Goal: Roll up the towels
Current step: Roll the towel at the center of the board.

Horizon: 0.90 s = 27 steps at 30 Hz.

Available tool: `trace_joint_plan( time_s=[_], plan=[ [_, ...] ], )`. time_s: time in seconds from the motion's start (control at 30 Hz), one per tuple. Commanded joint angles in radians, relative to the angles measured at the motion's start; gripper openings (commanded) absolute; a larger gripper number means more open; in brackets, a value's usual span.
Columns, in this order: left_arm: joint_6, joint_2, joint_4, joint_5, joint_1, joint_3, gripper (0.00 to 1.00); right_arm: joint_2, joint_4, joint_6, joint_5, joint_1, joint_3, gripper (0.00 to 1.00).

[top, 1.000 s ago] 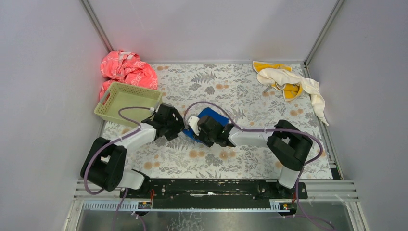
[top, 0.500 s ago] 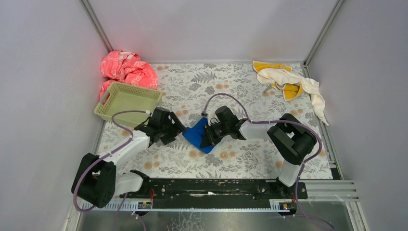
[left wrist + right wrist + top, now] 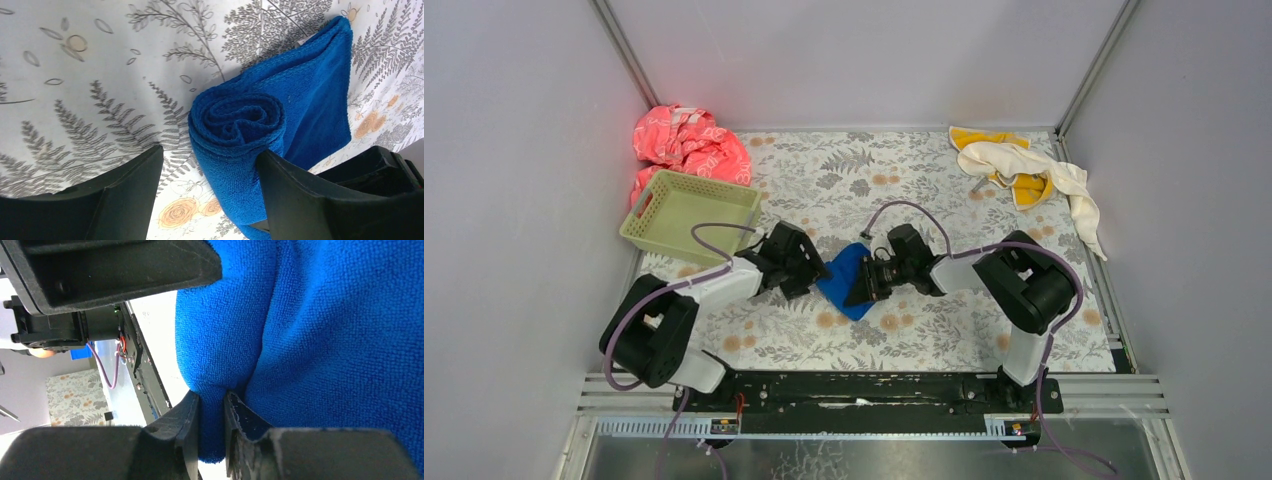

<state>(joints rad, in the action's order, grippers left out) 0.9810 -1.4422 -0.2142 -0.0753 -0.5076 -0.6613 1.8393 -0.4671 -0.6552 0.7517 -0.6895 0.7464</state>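
Left fingers [image 3: 125, 200] stand spread wide; right fingers [image 3: 182, 429] are pinched nearly together.

The cream towel [image 3: 1014, 158] covers much of the yellow-orange towel [image 3: 1030, 190]; the right wrist view's top and right edges crop the blue towel [image 3: 325, 340].

blue towel [image 3: 300, 100]: soft terry cloth, fine looped nap, matt
table cover [image 3: 75, 100]: smooth printed sheet, faint sheen
left gripper fingers [image 3: 320, 200]: hard black plastic, matt
basket [image 3: 689, 210]: moulded plastic lattice
corner posts [image 3: 624, 55]: bare metal, satin
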Motion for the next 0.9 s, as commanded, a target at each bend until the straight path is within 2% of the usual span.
trace_joint_plan(
  time_s=[0.0,0.1,0.17,0.3,0.47,0.73,0.87],
  plan=[
    [-0.004,-0.058,0.046,0.016,-0.034,-0.011,0.67,-0.02,0.131,0.026,-0.077,-0.007,-0.06,0.26],
    [-0.005,-0.076,0.045,0.025,-0.047,-0.001,0.66,-0.109,0.214,0.093,-0.156,-0.01,-0.052,0.32],
    [-0.007,-0.086,0.044,0.028,-0.05,0.007,0.65,-0.168,0.309,0.156,-0.238,-0.021,-0.02,0.4],
    [-0.017,-0.101,0.039,0.039,-0.064,0.008,0.63,-0.288,0.497,0.274,-0.451,-0.096,0.063,0.53],
    [-0.019,-0.127,0.033,0.044,-0.078,0.0,0.63,-0.34,0.611,0.392,-0.753,-0.235,0.152,0.65],
    [-0.027,-0.131,0.023,0.052,-0.084,-0.008,0.62,-0.325,0.616,0.557,-1.124,-0.442,0.205,0.67],
    [-0.029,-0.142,0.021,0.054,-0.09,-0.013,0.62,-0.299,0.599,0.588,-1.169,-0.48,0.212,0.68]
  ],
)
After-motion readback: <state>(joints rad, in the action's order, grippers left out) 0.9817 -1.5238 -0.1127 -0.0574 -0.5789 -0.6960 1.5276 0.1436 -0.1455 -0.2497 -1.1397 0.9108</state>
